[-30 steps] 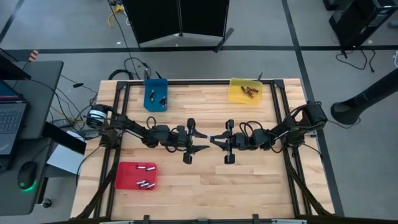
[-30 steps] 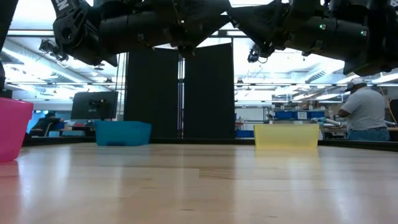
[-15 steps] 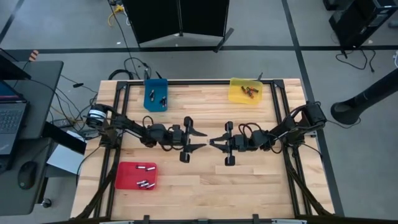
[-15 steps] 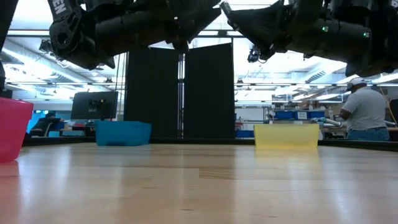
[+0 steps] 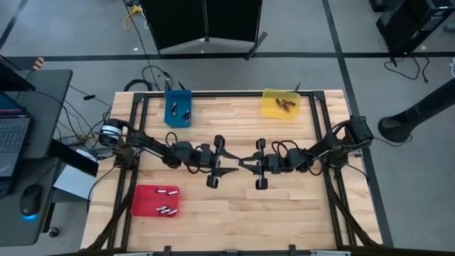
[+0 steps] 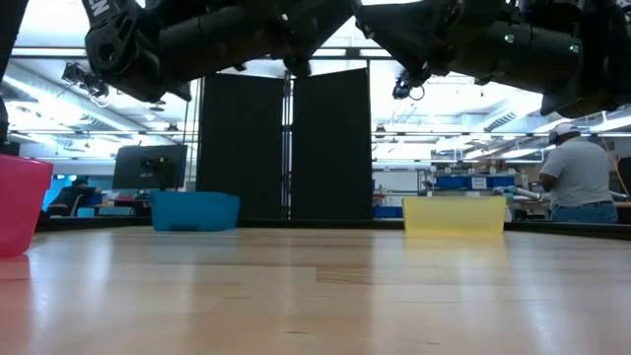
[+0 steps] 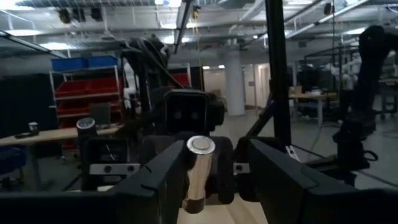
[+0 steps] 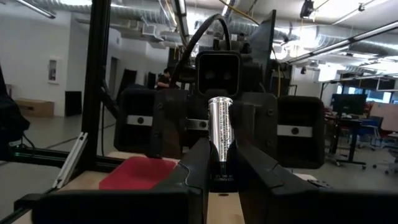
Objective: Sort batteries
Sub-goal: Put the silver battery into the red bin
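Both grippers meet nose to nose over the middle of the table. My right gripper (image 5: 246, 163) (image 8: 222, 150) is shut on a silvery battery (image 8: 221, 118) that points at the left gripper. My left gripper (image 5: 231, 164) (image 7: 217, 152) is open. Its two fingers stand on either side of that battery (image 7: 200, 165), which shows end-on close to one finger; whether it touches, I cannot tell. The other batteries lie in three trays: blue (image 5: 178, 111), yellow (image 5: 281, 105) and red (image 5: 156, 201). My right gripper pinches the silvery battery between its two fingers by the end nearest the wrist (image 8: 221, 171). The fingers lie along the battery, level, coming from the table's right. The free end juts out toward the table's left, well above the tabletop.
The blue tray (image 6: 194, 210) and the yellow tray (image 6: 454, 214) stand along the far edge, and the red tray (image 6: 18, 212) sits near the left front. Bare wood lies between them. A black frame rims the table. A person (image 6: 577, 176) stands in the room beyond.
My left gripper drew back a little toward the table's left, then came forward again toward the right gripper. Its fingers now stop just short of the right gripper's fingertips. The right gripper has stayed almost still.
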Controlling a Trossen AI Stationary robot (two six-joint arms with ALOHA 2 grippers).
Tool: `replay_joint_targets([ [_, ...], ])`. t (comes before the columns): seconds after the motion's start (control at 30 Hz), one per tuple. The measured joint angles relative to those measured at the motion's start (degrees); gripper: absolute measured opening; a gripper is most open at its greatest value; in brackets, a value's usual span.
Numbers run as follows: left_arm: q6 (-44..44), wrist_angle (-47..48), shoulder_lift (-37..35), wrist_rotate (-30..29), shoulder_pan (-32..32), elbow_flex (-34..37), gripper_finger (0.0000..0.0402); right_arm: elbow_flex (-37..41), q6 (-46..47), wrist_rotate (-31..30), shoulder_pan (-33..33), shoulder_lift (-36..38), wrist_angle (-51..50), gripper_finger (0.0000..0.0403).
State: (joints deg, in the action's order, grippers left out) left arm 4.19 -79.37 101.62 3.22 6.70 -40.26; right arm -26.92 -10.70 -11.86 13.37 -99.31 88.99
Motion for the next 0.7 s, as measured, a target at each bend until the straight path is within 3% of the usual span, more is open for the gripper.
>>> replay_joint_targets([
  [0.37, 0.4, 6.0, 0.0, 1.5, 0.0, -3.7, 0.0168, 0.0, 0.0, 0.1, 0.0, 0.0, -0.1, 0.0062],
  [0.7, 2.3, 6.6, 0.0, 1.3, 0.0, -3.7, 0.0057, 0.0, 0.4, 0.3, 0.0, 0.0, -0.3, 0.0062],
])
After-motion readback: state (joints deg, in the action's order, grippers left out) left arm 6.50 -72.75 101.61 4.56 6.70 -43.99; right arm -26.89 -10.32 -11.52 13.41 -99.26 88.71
